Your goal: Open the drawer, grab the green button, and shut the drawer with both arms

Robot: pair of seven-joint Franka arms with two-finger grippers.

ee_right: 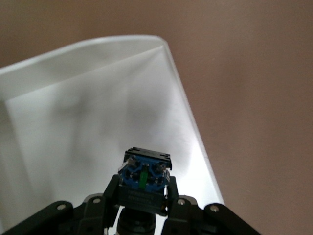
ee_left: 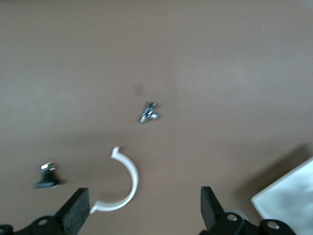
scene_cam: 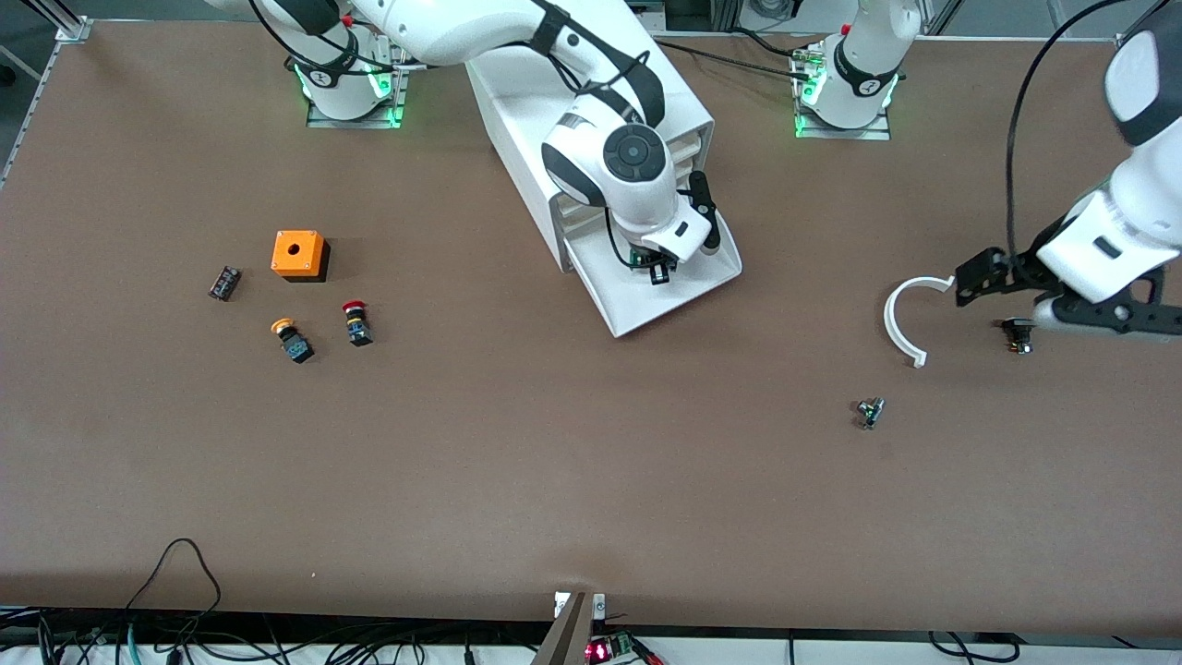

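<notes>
The lowest drawer (scene_cam: 688, 294) of the white cabinet (scene_cam: 517, 120) is pulled out. Its sloped lip faces the front camera. My right gripper (scene_cam: 657, 268) is over the open drawer and is shut on the button (ee_right: 145, 172). In the right wrist view the button's black-and-blue body shows between the fingers (ee_right: 110, 196), above the white drawer floor (ee_right: 73, 122). A green part shows in its middle. My left gripper (scene_cam: 970, 282) hangs open and empty over the table at the left arm's end, beside a white C-shaped ring (scene_cam: 900, 319). Its fingers (ee_left: 78, 205) stand wide apart.
Toward the right arm's end lie an orange box (scene_cam: 299, 254), a red-capped button (scene_cam: 356, 323), an orange-capped button (scene_cam: 294, 340) and a small black part (scene_cam: 224, 283). Near the ring (ee_left: 128, 181) lie a small metal part (scene_cam: 870, 412) and another small part (scene_cam: 1018, 334).
</notes>
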